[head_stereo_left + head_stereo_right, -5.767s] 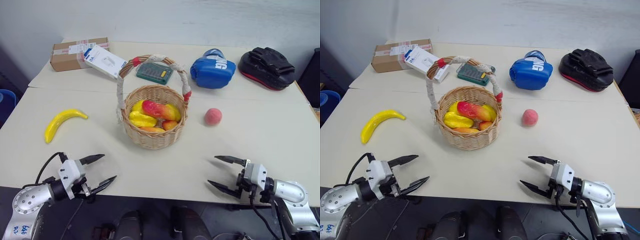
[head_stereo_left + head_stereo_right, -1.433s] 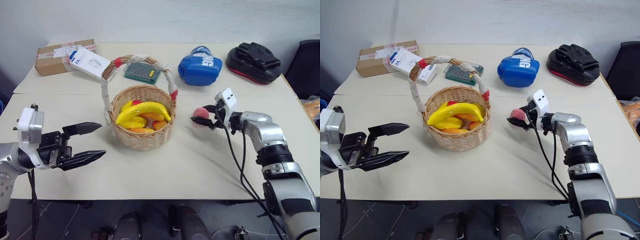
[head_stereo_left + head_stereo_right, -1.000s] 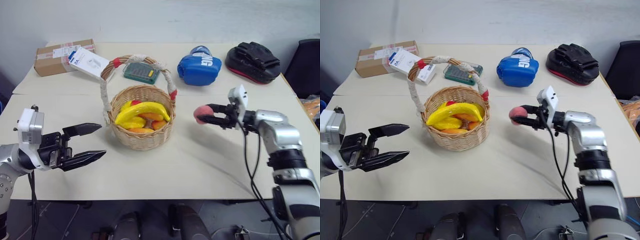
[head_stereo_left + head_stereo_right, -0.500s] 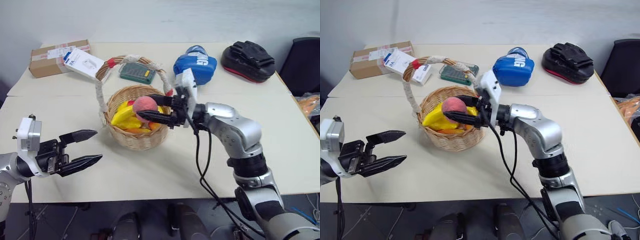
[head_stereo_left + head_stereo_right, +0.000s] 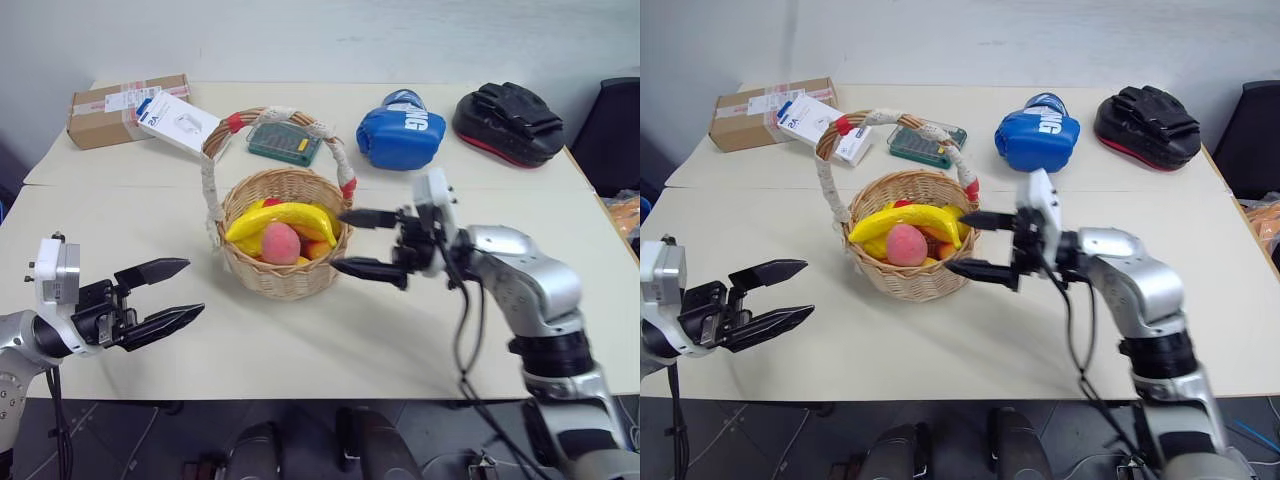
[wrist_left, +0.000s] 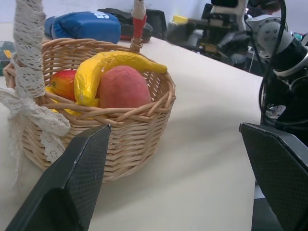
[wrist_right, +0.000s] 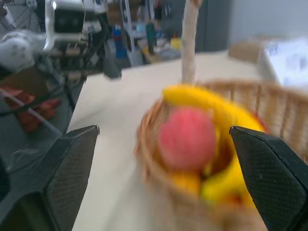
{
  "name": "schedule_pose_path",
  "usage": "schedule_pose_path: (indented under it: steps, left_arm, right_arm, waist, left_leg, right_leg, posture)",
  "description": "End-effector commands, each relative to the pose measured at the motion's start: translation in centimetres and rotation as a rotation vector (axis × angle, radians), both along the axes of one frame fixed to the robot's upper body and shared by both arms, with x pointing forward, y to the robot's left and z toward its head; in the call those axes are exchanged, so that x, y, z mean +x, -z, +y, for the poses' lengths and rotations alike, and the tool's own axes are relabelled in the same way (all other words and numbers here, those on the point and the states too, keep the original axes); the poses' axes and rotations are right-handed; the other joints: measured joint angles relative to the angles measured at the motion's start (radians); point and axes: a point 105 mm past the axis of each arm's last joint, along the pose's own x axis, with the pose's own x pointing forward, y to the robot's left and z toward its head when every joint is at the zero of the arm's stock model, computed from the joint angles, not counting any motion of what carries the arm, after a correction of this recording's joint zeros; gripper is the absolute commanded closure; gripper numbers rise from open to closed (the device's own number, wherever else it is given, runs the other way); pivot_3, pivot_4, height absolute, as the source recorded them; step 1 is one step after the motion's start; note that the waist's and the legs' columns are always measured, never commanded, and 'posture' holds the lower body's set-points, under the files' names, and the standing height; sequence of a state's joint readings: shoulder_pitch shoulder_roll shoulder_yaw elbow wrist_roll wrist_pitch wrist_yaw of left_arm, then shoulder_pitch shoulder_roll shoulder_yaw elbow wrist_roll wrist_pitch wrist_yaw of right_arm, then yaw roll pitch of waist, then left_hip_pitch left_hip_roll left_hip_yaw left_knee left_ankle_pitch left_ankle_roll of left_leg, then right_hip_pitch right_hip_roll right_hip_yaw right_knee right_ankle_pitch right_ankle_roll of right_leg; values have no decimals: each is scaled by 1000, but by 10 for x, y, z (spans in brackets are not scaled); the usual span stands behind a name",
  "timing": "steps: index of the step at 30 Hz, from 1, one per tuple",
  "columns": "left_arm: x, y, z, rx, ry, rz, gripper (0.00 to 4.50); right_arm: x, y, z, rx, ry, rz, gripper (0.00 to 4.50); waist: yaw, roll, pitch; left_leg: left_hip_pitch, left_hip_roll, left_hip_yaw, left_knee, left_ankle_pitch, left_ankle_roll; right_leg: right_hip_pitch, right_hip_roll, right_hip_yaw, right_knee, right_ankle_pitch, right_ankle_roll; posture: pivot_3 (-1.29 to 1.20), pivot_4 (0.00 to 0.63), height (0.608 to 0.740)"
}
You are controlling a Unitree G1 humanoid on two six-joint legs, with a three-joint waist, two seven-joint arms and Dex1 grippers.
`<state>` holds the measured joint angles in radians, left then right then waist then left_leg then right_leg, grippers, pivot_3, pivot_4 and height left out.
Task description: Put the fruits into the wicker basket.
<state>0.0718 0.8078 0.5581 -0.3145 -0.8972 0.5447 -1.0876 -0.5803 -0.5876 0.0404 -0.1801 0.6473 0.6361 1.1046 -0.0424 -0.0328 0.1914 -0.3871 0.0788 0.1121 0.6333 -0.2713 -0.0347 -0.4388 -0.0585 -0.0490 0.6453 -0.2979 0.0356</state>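
The wicker basket (image 5: 285, 275) stands mid-table, its handle (image 5: 209, 185) wrapped in white cloth with red bands. Inside lie the yellow banana (image 5: 285, 217), the pink-red peach (image 5: 281, 243) in front of it, and red-orange mango-like fruits (image 5: 318, 249). My right gripper (image 5: 356, 243) hangs open and empty just right of the basket's rim, its fingers pointing at the basket. My left gripper (image 5: 168, 295) is open and empty near the table's front left edge, well clear of the basket. The left wrist view shows the peach (image 6: 124, 87) resting against the banana (image 6: 110, 65).
A blue boxing glove (image 5: 403, 131) and a black pad (image 5: 512, 118) lie at the back right. A cardboard box (image 5: 110, 106), a white packet (image 5: 180, 122) and a green case (image 5: 285, 144) sit at the back left, behind the basket.
My right gripper has opened and let go of the peach, which now lies in the basket. The gripper has drawn back to the right of the rim. The left gripper has stayed put.
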Motion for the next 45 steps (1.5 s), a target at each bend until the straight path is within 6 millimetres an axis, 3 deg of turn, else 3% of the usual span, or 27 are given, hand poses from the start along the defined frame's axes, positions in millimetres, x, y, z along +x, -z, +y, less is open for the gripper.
schedule_pose_path:
  steps: [1, 6, 9, 13, 16, 18, 25, 27, 32, 35, 39, 45]
  left_arm:
    - [-4, -10, -1, 10, -6, -65, 0]
    - [-3, -9, -2, -5, -13, -69, 0]
    - [1, -15, -6, -48, -16, -89, 0]
    - [4, -14, -8, -47, -6, -88, 0]
    - [7, -17, -10, -67, -4, -95, 0]
    - [8, -20, -11, -85, -5, -103, 0]
    - [7, -18, -12, -102, -19, -94, 0]
    - [7, -15, -13, -102, -18, -89, 0]
    - [10, -10, -17, -102, 0, -75, 0]
    - [15, -10, -18, -103, 17, -72, 0]
    - [23, -9, -22, -112, 47, -75, 0]
    - [34, -2, -34, -111, 106, -73, 0]
  right_arm:
    - [10, -9, -28, -27, 63, -86, 30]
    - [57, -23, -38, -52, 219, -244, 30]
    - [77, -31, -21, -40, 209, -277, 30]
    - [85, -42, 10, 23, 95, -281, 30]
    - [82, -47, 37, 32, -24, -268, 627]
    - [80, -45, 46, 21, -74, -253, 1256]
    - [73, -45, 41, 47, -105, -233, 3737]
    - [69, -44, 32, 57, -99, -232, 4306]
    - [50, -49, -5, 98, -5, -240, 4296]
    - [36, -71, -37, 203, 150, -263, 4296]
    - [22, -80, -87, 249, 414, -283, 4296]
    - [20, -64, -159, 195, 767, -294, 4296]
  waist:
    - [-7, 0, 0]
    - [-19, 0, 0]
    - [-20, 0, 0]
    - [-19, 0, 0]
    - [-17, 0, 0]
    - [-18, 0, 0]
    - [-15, 0, 0]
    - [-15, 0, 0]
    - [-4, 0, 0]
    - [0, 0, 0]
    - [8, 0, 0]
    - [11, 0, 0]
  left_leg:
    - [0, -2, 1, 0, 0, 0]
    - [2, 0, 3, 1, 2, -2]
    - [2, 3, 4, 2, 2, -4]
    - [1, 5, 6, 0, 3, -7]
    - [0, 5, 6, 1, 3, -8]
    - [0, 5, 6, 2, 3, -7]
    - [0, 5, 6, 2, 3, -7]
    - [1, 5, 6, 2, 3, -7]
    - [0, 5, 5, 3, 3, -7]
    - [0, 4, 6, 3, 2, -6]
    - [1, 4, 6, 3, 2, -7]
    - [1, 4, 7, 3, 2, -7]
  right_leg:
    - [0, 1, 0, 0, 0, 0]
    - [-1, 6, 2, 1, 1, -2]
    - [-3, 12, 7, 2, 2, -3]
    - [-6, 14, 10, 6, 2, -4]
    - [-6, 14, 11, 6, 2, -4]
    - [-6, 13, 11, 6, 2, -4]
    - [-6, 12, 11, 7, 2, -4]
    - [-6, 12, 11, 7, 2, -4]
    - [-6, 11, 11, 7, 2, -4]
    - [-6, 11, 11, 7, 2, -4]
    - [-6, 13, 12, 7, 2, -4]
    - [-6, 15, 13, 6, 2, -4]
  posture:
    - [0, 150, 740]
    - [0, 150, 740]
    - [0, 150, 740]
    - [0, 150, 740]
    - [0, 150, 740]
    - [0, 150, 740]
    - [0, 150, 740]
    - [0, 150, 740]
    - [0, 150, 740]
    - [0, 150, 740]
    - [0, 150, 740]
    - [0, 150, 740]
